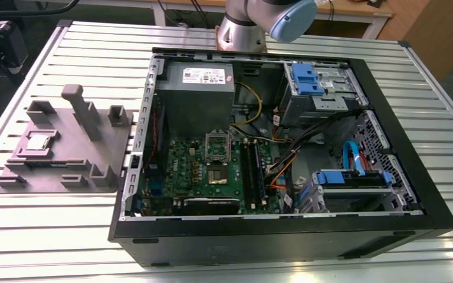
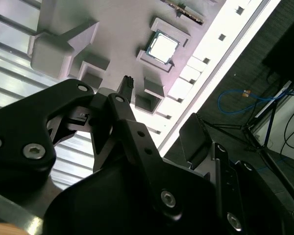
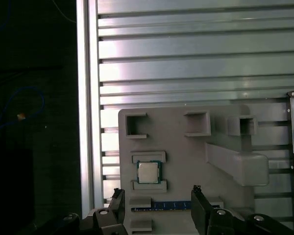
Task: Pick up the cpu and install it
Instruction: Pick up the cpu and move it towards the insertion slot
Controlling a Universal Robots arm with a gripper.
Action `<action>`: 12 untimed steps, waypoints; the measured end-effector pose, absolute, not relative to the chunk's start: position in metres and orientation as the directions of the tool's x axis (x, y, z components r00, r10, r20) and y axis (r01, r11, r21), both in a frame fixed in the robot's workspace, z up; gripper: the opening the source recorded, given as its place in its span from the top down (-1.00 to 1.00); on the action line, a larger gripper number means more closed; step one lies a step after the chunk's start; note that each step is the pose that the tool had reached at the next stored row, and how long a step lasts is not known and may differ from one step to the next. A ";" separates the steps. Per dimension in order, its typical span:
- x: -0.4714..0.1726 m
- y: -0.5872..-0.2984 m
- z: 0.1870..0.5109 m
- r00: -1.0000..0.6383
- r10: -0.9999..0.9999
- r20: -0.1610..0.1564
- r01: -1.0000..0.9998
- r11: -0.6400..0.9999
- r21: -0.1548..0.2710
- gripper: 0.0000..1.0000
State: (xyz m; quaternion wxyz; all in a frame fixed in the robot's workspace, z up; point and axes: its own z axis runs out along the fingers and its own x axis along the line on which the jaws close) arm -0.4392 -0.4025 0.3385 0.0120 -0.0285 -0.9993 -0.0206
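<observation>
The task looks barely begun. The cpu lies in its pocket on the grey tray, on the worktop at the exterior view's left of the case. The claw hangs above it, wide and empty, not touching. The motherboard socket looks unfilled, so both pick-up and install remain.

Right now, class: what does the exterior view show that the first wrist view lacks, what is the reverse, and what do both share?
Exterior view: the green motherboard inside the open computer case, and the arm's base at the case's far side. First wrist view: the open, empty end effector facing the grey tray, and a blue cable over the dark floor. Both: the cpu seated in the tray's pocket, on the slatted table.
</observation>
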 end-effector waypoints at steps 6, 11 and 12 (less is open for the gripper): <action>-0.439 -0.403 0.337 -0.998 0.056 0.025 0.057 0.998 0.041 -0.29; -0.439 -0.403 0.336 -0.998 0.056 0.025 0.057 0.998 0.040 -0.29; -0.439 -0.403 0.335 -0.998 0.056 0.025 0.057 0.998 0.040 -0.29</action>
